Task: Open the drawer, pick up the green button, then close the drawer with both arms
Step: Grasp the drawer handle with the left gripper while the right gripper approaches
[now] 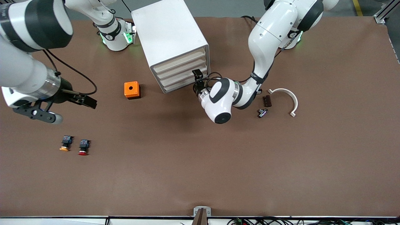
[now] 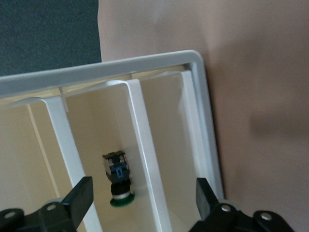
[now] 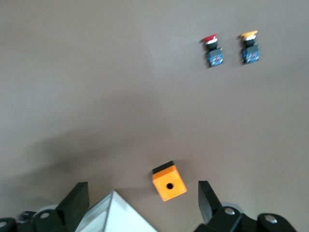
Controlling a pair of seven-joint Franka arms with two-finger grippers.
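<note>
Buttons up front: red-capped push button (image 1: 83,147) and orange-capped one (image 1: 65,143) sit side by side nearest my camera, toward the right arm's end.
Orange box: small orange cube with a hole on top (image 1: 131,90), beside the white boxy cabinet (image 1: 170,40).
Left gripper (image 2: 142,193): I see it spread wide, holding nothing, in front of the white cabinet (image 2: 145,159).
Green button: green-capped, black-bodied button (image 2: 119,179) lies in the cabinet's middle compartment, between the fingers.
Right gripper (image 1: 62,104): waiting wide open, empty, over bare table.
</note>
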